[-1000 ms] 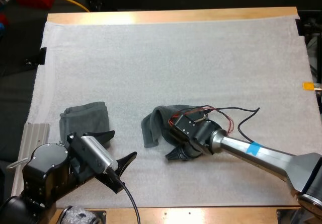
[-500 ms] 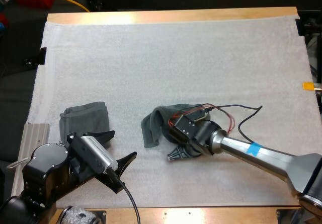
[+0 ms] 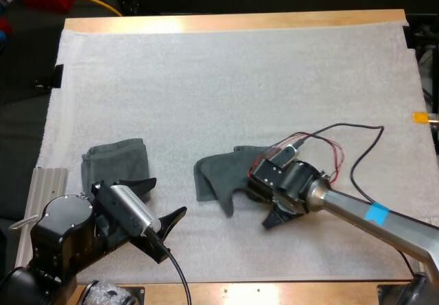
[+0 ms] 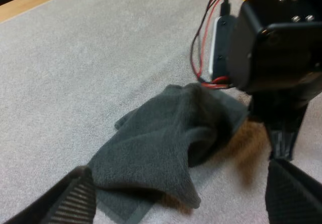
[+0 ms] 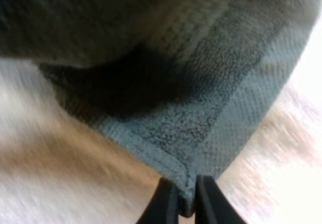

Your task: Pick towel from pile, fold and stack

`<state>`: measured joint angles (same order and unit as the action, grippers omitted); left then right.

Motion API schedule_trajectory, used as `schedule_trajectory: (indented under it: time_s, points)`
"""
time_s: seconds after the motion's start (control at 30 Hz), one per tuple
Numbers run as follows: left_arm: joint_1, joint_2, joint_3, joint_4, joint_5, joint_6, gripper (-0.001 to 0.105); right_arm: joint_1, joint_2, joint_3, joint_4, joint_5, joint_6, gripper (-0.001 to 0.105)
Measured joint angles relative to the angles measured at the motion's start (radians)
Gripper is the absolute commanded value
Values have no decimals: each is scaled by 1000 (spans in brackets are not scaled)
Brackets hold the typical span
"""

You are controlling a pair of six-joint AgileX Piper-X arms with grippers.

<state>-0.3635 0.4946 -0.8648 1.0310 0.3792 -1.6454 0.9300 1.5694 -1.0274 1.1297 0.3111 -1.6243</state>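
Pinching a hemmed corner of nubby crumpled towel (image 3: 217, 172), right tool (image 5: 185, 203); left tool (image 3: 168, 195) splayed, empty.

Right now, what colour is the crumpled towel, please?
Dark grey-green crumpled towel; best in left wrist view.

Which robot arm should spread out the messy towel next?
Right, most likely. The right gripper is shut on a corner of the crumpled towel, while the left gripper stands open and apart from it, near the folded towel.
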Motion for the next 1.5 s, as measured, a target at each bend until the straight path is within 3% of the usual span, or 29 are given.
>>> schedule_trajectory:
  time_s: [0.17,0.4,0.67,0.87,1.07,1.5]
  points:
    - [0,0,0,1,0,0,67,0,-77,0,81,0,-24,1]
    - [0,0,3,1,0,0,67,0,-210,0,84,-58,-29,1]
    - [0,0,54,30,33,0,67,0,-222,0,158,104,-29,1]
    - [0,0,58,65,59,0,67,0,-237,-14,160,51,-29,0]
    - [0,0,58,65,60,0,67,0,-289,-112,165,-1,-18,0]
    - [0,0,58,65,60,0,67,0,-340,-413,174,-9,-15,0]
